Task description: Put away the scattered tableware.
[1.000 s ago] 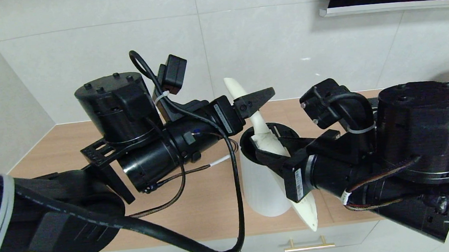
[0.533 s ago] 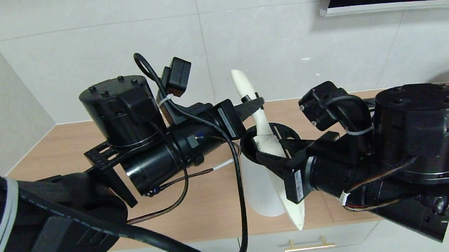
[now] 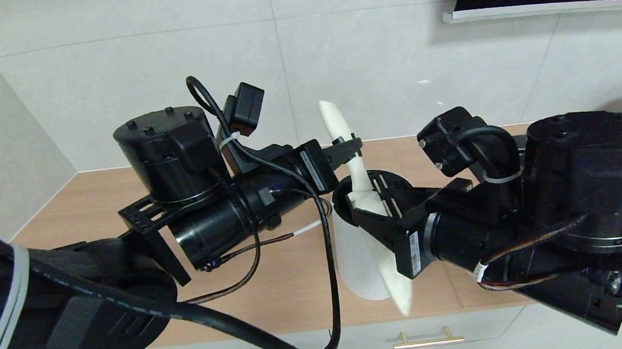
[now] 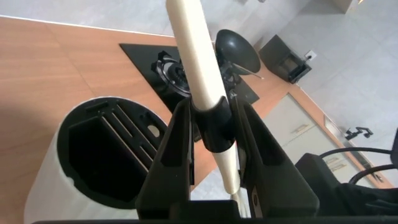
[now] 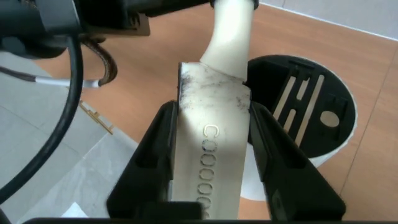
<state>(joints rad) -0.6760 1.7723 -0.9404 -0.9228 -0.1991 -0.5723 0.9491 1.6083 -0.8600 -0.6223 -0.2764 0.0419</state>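
Here, a white knife hangs between both claws, just above the mouth of a white utensil holder (image 3: 360, 270) with a black divided insert. The left claw (image 3: 349, 146) is clamped on the narrow handle and the right claw (image 3: 371, 203) on the broad blade, probably a handover so the tool can be steered into a slot. Its long axis runs steeply: the handle tip is above the left claw, the blade tip below the right. The holder stands on a wooden worktop (image 3: 274, 277) beneath both claws.
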